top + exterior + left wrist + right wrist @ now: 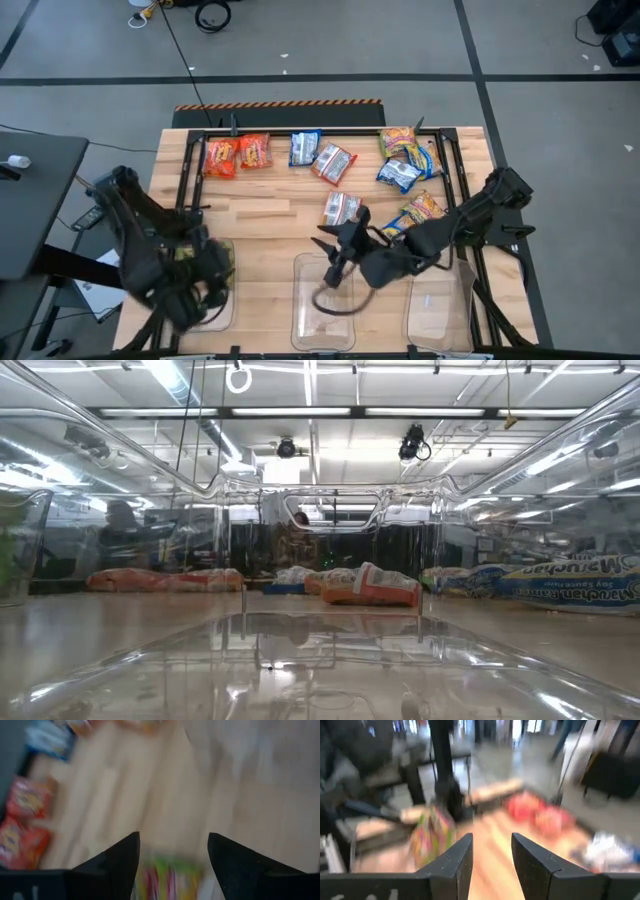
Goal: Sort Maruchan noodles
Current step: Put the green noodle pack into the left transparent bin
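Observation:
Maruchan packets lie along the table's far side: orange-red ones (236,155), blue ones (304,148), green-yellow ones (398,142), and two nearer the middle (342,208) (420,210). My left gripper (200,285) (172,837) hangs open over the left clear bin (222,300). A blurred green-yellow packet (167,880) shows in the left wrist view and also appears beside that arm in the right wrist view (432,837). My right gripper (338,250) (491,837) is open and holds nothing, above the far rim of the middle bin (325,310). My left gripper's open fingers are in view with the green-yellow packet (167,880). Blur hides the edges, and I cannot tell whether either finger touches it.
Three clear bins stand along the near edge, the third on the right (440,310). A black frame (300,132) runs around the far and side edges. Bare wood (270,215) lies between the packets and the bins. The low view looks through a bin wall (320,660) at the packets.

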Robot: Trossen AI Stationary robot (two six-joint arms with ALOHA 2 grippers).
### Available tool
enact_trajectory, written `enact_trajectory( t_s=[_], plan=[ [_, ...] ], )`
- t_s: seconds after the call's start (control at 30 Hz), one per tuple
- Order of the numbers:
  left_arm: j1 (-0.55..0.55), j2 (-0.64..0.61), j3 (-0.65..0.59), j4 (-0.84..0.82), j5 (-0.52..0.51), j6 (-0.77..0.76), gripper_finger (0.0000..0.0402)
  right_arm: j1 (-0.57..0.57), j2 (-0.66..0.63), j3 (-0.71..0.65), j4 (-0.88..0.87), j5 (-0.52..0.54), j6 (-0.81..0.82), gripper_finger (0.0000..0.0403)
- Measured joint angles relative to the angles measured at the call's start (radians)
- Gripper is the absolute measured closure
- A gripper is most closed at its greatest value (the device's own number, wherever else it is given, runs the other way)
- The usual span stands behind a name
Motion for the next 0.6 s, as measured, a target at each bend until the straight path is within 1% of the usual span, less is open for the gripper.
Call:
enact_trajectory(
  t_s=[0.03,0.1,0.2,0.27,0.37,0.4,0.43,0.53,0.6],
  plan=[
    [0.027,-0.012,-0.001,0.041,-0.041,0.024,0.0164,-0.014,0.0,0.031,-0.117,-0.048,0.085,0.0262],
    [0.073,-0.03,-0.005,0.175,-0.106,0.088,0.0164,-0.046,0.0,0.086,-0.348,-0.15,0.243,0.0262],
    [0.129,-0.039,-0.005,0.437,-0.153,0.26,0.0164,-0.094,0.0,0.136,-0.675,-0.29,0.444,0.0262],
    [0.157,-0.037,-0.005,0.61,-0.153,0.411,0.0164,-0.126,0.0,0.139,-0.877,-0.341,0.578,0.0262],
    [0.205,-0.029,-0.005,0.841,-0.152,0.608,0.0164,-0.189,0.0,0.103,-1.158,-0.368,0.749,0.0262],
    [0.222,-0.025,-0.005,0.894,-0.148,0.66,0.0164,-0.216,0.0,0.079,-1.201,-0.37,0.782,0.0261],
    [0.237,-0.023,-0.006,0.931,-0.142,0.701,0.0164,-0.245,-0.01,0.043,-1.182,-0.373,0.777,0.026],
    [0.277,-0.023,-0.006,0.982,-0.136,0.751,0.0164,-0.353,-0.072,-0.094,-1.053,-0.439,0.691,0.0256],
    [0.303,-0.024,-0.006,0.967,-0.104,0.754,0.0164,-0.441,-0.101,-0.183,-0.973,-0.477,0.614,0.025]
  ],
)
